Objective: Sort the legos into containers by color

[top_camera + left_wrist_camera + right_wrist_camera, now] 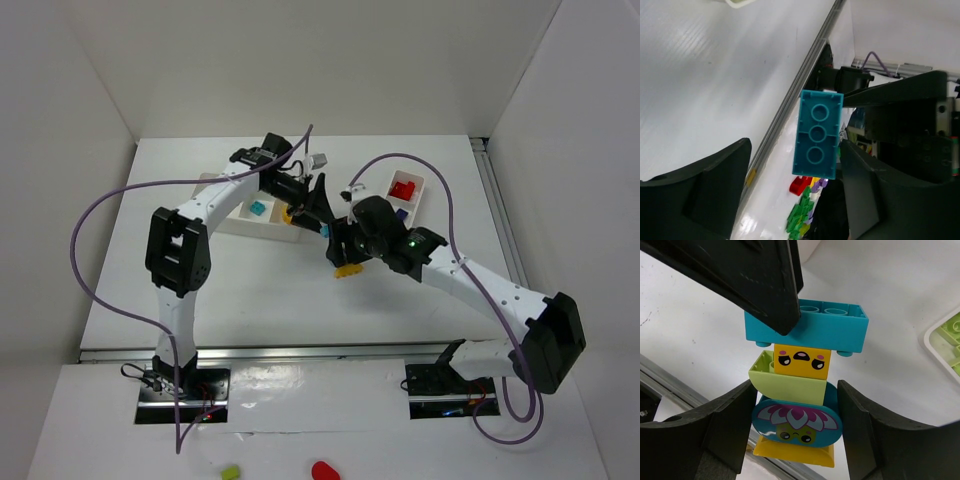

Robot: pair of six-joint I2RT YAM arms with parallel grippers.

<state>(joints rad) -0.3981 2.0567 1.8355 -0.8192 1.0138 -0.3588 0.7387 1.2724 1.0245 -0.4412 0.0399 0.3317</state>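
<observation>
My right gripper [796, 390] is shut on a lego stack, its pads on a cyan oval flower piece [797, 422]. Beyond the oval are a lime green curved brick [790, 387], a yellow face brick [802, 360] and a cyan-blue brick [812, 327]. A yellow sloped brick [795, 455] is at the near end. My left gripper [795, 150] is open around the cyan-blue brick [817, 135]. One finger [860, 185] is beside the brick and the other is well apart. In the top view both grippers meet mid-table, left [318, 205] and right [340, 255], with the stack [347, 268] above the table.
A wider white tray [232, 222] behind the left arm holds a cyan brick [256, 208]. A narrower tray [417, 183] at the back right holds a red brick [403, 188]. A tray corner with lime bricks [947, 335] shows at the right. Loose bricks [805, 210] lie beyond the table's edge.
</observation>
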